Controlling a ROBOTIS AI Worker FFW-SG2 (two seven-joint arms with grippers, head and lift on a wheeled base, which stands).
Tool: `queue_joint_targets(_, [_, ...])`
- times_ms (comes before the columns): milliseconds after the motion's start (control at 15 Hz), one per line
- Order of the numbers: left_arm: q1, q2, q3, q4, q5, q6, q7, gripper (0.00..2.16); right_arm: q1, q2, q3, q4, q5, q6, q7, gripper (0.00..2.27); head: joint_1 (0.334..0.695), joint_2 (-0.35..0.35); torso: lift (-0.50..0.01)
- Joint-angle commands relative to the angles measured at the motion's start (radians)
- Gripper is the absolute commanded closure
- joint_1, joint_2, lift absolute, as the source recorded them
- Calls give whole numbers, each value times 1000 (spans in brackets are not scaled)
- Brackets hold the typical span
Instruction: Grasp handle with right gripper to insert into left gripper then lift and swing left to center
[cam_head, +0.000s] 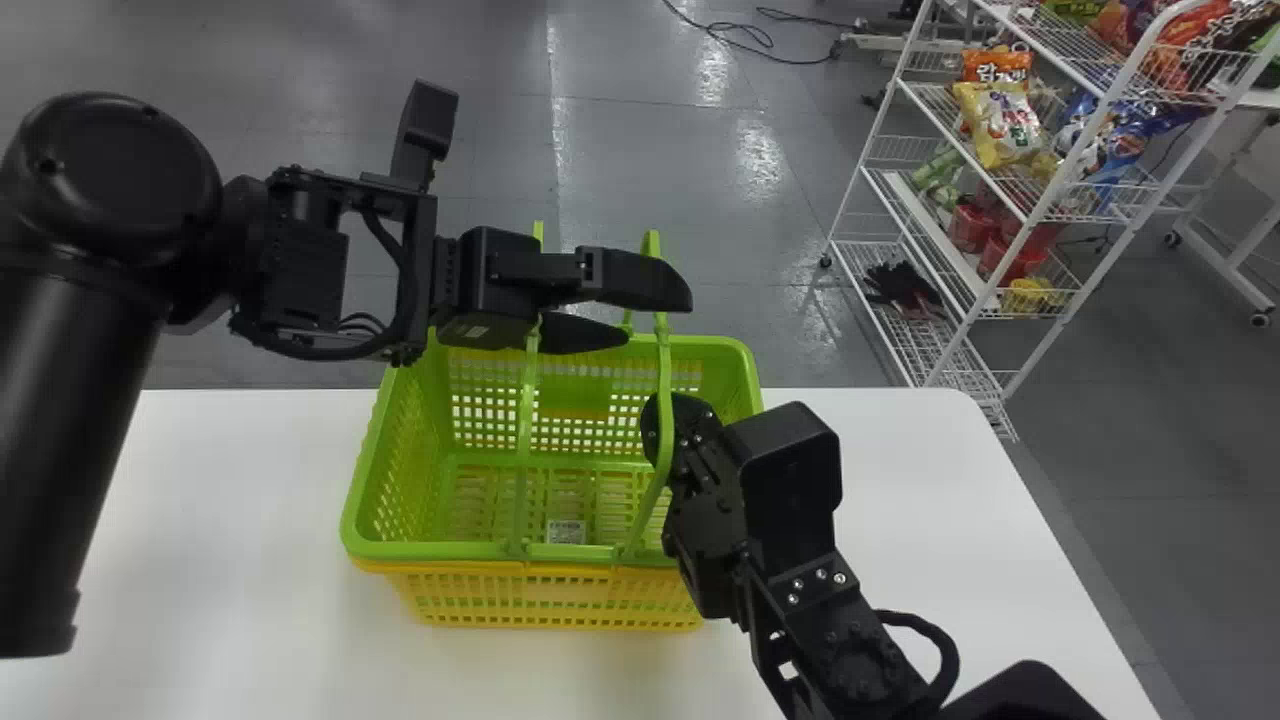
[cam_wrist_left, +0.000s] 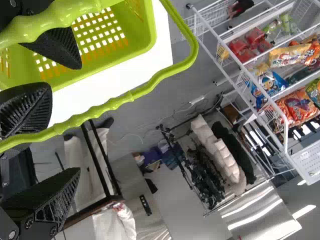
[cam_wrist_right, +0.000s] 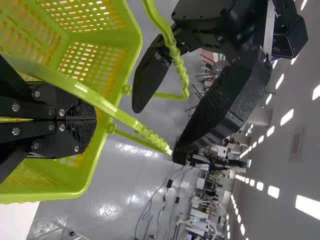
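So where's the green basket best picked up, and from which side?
I'd take both handles together by their ribbed grips, with the left gripper coming from the robot's left. The handles stand up over the basket, and the grips run front to back, crosswise to that approach.

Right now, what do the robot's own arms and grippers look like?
The left arm and right arm are black, with looping black cables and silver screws on the right. The left gripper and right gripper have tapering, ridged black fingers.
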Motion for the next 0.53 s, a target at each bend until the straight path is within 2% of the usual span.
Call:
queue_joint_targets(0, [-2,-9,0,1,-1,0,0,76,-11,-1,13,1,3,3,0,2186,695,-168,-93])
queue_joint_targets(467, [-5,-11,3,1,9,0,-2,76,-47,1,69,10,26,31,-1,2182,695,-151,-93])
